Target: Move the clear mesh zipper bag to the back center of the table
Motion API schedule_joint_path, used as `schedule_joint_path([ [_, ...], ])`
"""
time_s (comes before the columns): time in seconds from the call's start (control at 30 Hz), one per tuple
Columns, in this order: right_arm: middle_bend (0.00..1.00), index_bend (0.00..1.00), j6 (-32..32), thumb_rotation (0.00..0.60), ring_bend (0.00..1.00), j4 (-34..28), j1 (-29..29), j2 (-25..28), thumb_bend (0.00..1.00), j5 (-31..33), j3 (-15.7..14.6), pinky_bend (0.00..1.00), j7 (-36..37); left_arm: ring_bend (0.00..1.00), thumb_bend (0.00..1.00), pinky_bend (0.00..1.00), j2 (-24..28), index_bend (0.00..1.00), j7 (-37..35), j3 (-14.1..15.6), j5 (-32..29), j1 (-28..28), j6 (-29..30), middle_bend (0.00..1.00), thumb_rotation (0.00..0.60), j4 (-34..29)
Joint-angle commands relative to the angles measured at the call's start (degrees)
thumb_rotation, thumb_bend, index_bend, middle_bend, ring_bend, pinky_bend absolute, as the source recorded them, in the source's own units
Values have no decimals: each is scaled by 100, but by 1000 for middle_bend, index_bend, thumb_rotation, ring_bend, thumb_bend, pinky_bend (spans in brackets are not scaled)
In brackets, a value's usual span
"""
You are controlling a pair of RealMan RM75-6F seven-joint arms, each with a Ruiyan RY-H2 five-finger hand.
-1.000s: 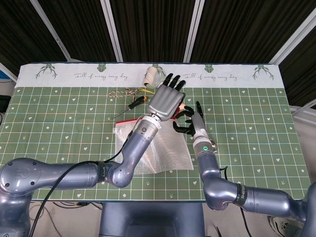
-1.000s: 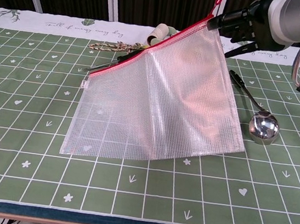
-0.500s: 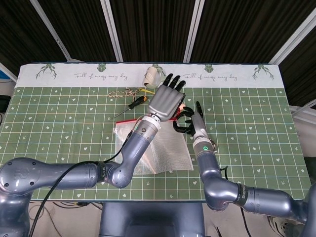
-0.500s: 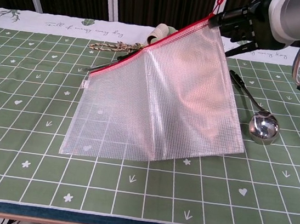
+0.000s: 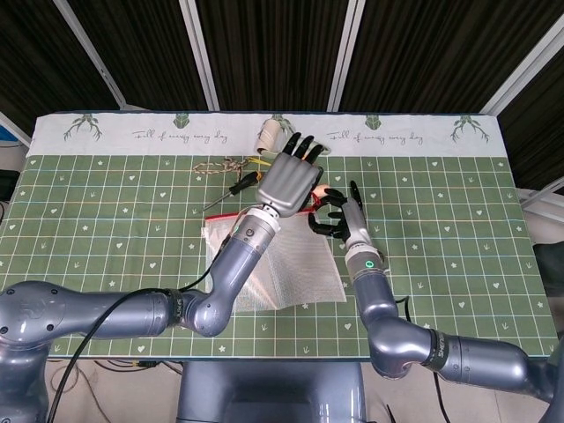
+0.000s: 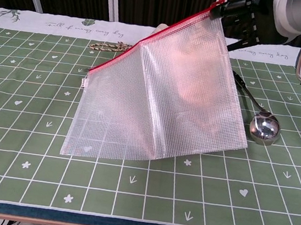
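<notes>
Fingers of the right hand (image 5: pixel 328 214) are curled on the upper corner of the clear mesh zipper bag (image 6: pixel 157 99), at the end of its red zipper edge (image 6: pixel 143 41); this grip is seen best in the chest view, where the dark fingers (image 6: pixel 238 16) are closed at that corner. The left hand (image 5: pixel 291 181) is held above the bag with its fingers extended and slightly apart, and the red strap of the bag is held in it.

Compared with 1 second earlier, the pinched corner has been raised a little, so that more of the bag stands off the green checked tablecloth (image 6: pixel 26 129). The left hand has stayed nearly in place. The lower edge of the bag is still resting on the cloth near the front center. It is judged that the lift has begun, but the carrying to the back center is not yet done.

As for contents, the bag seems to be empty; only a pinkish tone is seen through the mesh, and its source cannot be told. A metal ladle (image 6: pixel 263 129) lies just beside the bag on the right, and a screwdriver (image 5: pixel 231 191) and a cord (image 6: pixel 112 46) lie behind it.
</notes>
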Motion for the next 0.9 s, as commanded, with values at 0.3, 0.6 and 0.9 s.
schedule_joint_path([
  [0.3, 139, 602, -98, 600, 0, -123, -110, 135, 540, 236, 185, 212, 130, 0, 524, 0, 177, 623, -71, 163, 14, 195, 71, 137, 600, -182],
  [0.6, 146, 609, -178, 600, 0, -178, -178, 251, 554, 337, 308, 212, 244, 0, 525, 0, 315, 624, -130, 301, 25, 363, 91, 137, 600, -262],
  [0.9, 160, 626, -236, 600, 0, -179, -203, 290, 555, 424, 397, 220, 388, 0, 524, 0, 350, 627, -185, 425, 55, 474, 42, 138, 600, -263],
])
